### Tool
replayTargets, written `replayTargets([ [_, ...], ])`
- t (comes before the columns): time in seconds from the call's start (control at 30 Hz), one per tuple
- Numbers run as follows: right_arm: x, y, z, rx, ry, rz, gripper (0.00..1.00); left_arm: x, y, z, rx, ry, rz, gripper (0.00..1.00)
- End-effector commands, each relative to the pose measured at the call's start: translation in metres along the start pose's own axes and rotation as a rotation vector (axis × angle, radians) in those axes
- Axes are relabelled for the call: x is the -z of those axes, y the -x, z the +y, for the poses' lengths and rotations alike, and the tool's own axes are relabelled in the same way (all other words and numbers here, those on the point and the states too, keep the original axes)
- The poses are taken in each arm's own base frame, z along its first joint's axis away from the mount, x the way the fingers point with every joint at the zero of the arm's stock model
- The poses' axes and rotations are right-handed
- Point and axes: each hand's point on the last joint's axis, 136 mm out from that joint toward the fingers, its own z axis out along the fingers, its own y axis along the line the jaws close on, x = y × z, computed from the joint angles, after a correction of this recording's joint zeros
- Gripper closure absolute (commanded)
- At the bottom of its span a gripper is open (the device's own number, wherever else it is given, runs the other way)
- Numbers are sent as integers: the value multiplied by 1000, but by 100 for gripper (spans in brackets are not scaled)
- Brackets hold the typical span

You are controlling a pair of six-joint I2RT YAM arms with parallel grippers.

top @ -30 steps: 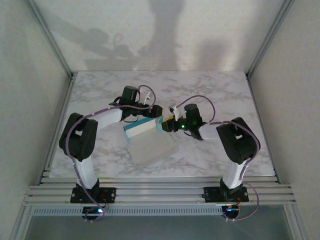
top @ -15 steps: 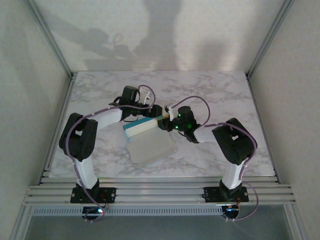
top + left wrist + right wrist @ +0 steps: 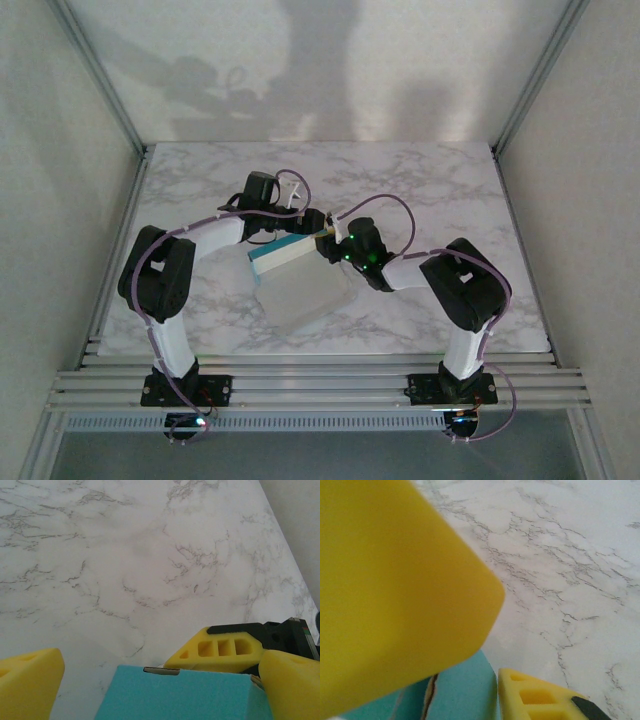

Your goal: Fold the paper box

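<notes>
The overhead view is dim and grey, soft light from the near side casting blurred arm shadows up the back wall (image 3: 320, 70). The left wrist view is brighter, the veins of the worktop (image 3: 150, 555) crisp while the yellow fingers (image 3: 27, 680) at the lower corners go soft. In the right wrist view the yellow finger (image 3: 390, 580) at upper left is wholly out of focus.

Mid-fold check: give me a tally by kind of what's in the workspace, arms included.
Paper box: 1
Robot arms: 2 (left arm, right arm)
Marble table: 1
Total: 4
</notes>
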Motion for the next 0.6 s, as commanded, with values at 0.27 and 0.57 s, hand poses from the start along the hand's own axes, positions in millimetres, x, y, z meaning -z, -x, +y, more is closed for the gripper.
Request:
replayTargets([
  [0.27, 6, -8, -24, 15, -125, 27, 87, -2, -7, -5, 3, -7, 29, 1],
  [0.57, 10, -7, -40, 96, -278, 71, 86, -3, -7, -7, -1, -4, 31, 1],
])
